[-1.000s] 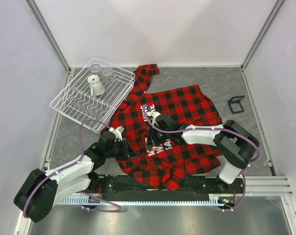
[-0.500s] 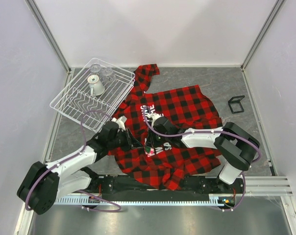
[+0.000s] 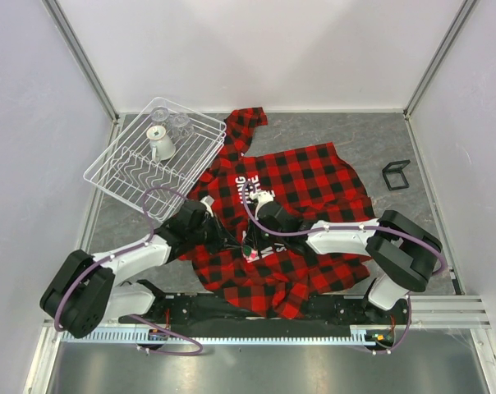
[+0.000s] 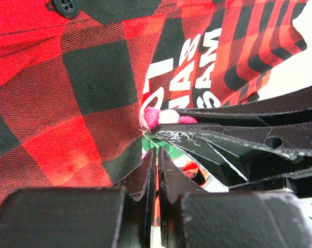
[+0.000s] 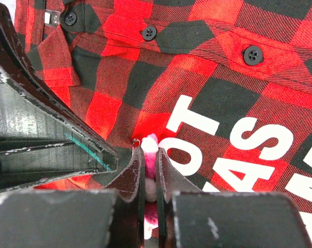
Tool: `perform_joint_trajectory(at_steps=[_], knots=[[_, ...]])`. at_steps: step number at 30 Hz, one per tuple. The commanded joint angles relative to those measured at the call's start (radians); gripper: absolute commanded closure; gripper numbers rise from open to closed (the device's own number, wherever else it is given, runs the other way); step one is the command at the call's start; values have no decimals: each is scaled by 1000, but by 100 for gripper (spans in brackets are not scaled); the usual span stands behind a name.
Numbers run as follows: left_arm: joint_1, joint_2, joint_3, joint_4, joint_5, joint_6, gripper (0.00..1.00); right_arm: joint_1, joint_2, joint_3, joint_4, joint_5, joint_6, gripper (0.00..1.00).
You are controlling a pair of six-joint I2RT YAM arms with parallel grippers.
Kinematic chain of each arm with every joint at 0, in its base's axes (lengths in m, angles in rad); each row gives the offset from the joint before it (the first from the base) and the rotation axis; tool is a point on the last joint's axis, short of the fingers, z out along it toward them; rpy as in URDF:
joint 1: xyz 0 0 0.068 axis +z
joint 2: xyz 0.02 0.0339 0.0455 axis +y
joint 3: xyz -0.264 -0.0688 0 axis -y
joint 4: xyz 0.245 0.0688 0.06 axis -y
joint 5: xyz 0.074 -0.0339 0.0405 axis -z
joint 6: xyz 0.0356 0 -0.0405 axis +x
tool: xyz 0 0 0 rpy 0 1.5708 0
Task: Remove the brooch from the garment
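Grey stone-patterned table [image 3: 396,139] fills the floor of a white-walled cell, and the garment [image 3: 314,185] lies spread over its middle, red and black plaid with a sleeve toward the far wall. A wire dish rack [image 3: 117,176] sits tilted at the far left and overlaps the shirt's edge; it holds a white cup [image 3: 161,146]. A small black frame [image 3: 396,175] lies well apart on the right.

Both arms reach inward and meet over the shirt's near-centre, beside the white lettering [image 5: 233,144]. The brooch [image 5: 149,145] is there, pinned to the cloth just left of the letters, below a row of dark buttons [image 5: 253,54].

The right tool [image 5: 150,153] is drawn narrow, and its two fingers clamp the pink petals between them.

The left tool [image 4: 157,153] comes in from the other side, tips almost against the right tool's fingers. From its own wrist camera the brooch shows pink just above them, with a bit of green at the tips. Its jaws are drawn together to a thin slit. Whether cloth is nipped in that slit I cannot tell.
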State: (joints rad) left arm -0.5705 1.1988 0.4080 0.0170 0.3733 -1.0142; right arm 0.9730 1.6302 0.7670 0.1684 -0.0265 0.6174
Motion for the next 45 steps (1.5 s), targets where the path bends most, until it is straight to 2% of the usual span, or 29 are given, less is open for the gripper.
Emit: perform_joint_trajectory(at_steps=[1, 13, 25, 29, 37, 45], knots=[[1, 31, 45, 12, -30, -57, 91, 12, -33, -2, 48, 22, 22, 100], [0, 85, 60, 17, -51, -103, 90, 29, -26, 2, 63, 45, 41, 100], [-22, 119, 58, 29, -62, -103, 95, 30, -29, -24, 108, 31, 88, 100], [-41, 148, 58, 60, -54, -115, 98, 32, -24, -52, 158, 5, 131, 100], [-83, 197, 38, 127, -54, -146, 98, 59, -1, -115, 275, 22, 258, 100], [-123, 236, -6, 190, -34, -164, 98, 76, 42, -123, 324, 63, 271, 100]])
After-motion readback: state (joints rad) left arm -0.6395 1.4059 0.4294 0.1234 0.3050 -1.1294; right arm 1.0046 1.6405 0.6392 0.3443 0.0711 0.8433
